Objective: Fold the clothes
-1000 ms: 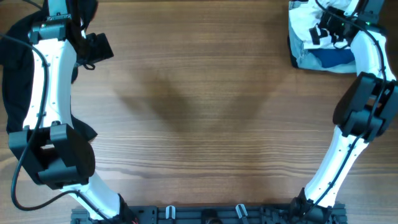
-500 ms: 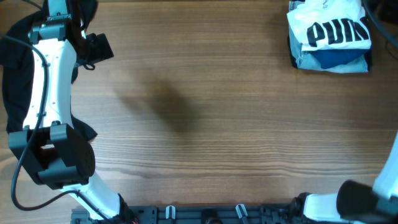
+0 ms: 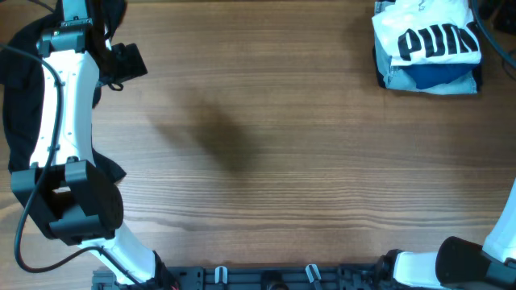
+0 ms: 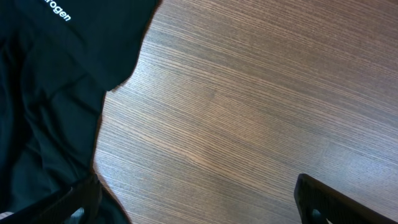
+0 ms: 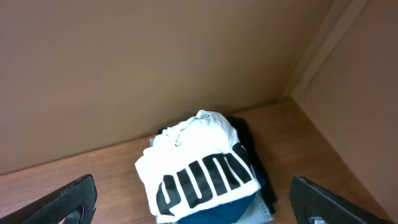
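A folded white T-shirt with black "PUMA" lettering point(image 3: 427, 39) tops a stack of clothes at the table's back right corner. In the right wrist view that shirt point(image 5: 199, 171) lies well below and ahead of my right gripper point(image 5: 199, 211), which is open with nothing between its fingers point(image 5: 65, 202). A black garment point(image 3: 20, 80) lies crumpled along the left edge under my left arm point(image 3: 60, 105). The left wrist view shows this black garment point(image 4: 50, 93) with small white text. My left gripper point(image 4: 199, 211) is open, its left finger point(image 4: 78, 199) over the cloth's edge.
Under the white shirt lie a blue garment point(image 3: 435, 76), a pale denim piece point(image 5: 261, 208) and black cloth point(image 5: 252, 143). Bare wooden table point(image 3: 266, 145) spans the middle. A brown wall point(image 5: 155, 62) rises behind the stack. The right arm's base point(image 3: 476, 262) sits at the front right.
The right arm has swung away from the stack at the back right, uncovering the white shirt, and now shows at the front right. The left arm has not moved.
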Robot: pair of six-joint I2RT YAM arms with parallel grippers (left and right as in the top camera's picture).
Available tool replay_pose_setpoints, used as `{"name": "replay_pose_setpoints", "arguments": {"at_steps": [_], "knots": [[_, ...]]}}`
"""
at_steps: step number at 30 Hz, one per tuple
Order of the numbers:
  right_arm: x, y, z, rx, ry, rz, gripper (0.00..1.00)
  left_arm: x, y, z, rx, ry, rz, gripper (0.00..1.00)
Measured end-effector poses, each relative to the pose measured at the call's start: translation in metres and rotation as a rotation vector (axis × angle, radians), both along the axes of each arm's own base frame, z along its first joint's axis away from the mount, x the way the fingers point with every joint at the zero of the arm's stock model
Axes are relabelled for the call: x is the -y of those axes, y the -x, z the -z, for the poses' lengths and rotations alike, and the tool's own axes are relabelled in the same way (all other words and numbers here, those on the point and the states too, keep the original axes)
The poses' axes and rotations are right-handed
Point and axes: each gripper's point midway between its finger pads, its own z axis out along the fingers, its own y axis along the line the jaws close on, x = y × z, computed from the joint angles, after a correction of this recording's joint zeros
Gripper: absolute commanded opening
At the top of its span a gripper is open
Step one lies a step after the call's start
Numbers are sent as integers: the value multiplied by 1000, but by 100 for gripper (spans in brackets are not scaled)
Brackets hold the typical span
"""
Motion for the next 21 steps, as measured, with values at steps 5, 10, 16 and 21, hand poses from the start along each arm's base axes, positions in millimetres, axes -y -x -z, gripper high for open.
{"name": "replay_pose_setpoints", "arguments": {"at_steps": [5, 10, 16, 21], "knots": [[-58, 40, -24, 26, 87, -117, 100, 0, 0, 0, 0, 0, 0, 100], [-68, 101, -44, 388, 118, -70, 100, 0, 0, 0, -1, 0, 0, 100], [-77, 142, 155, 465, -233, 22, 100, 0, 1, 1, -6, 1, 0, 100], [-100, 169, 224, 502, -290, -37, 100, 0, 0, 1, -5, 0, 0, 100]]}}
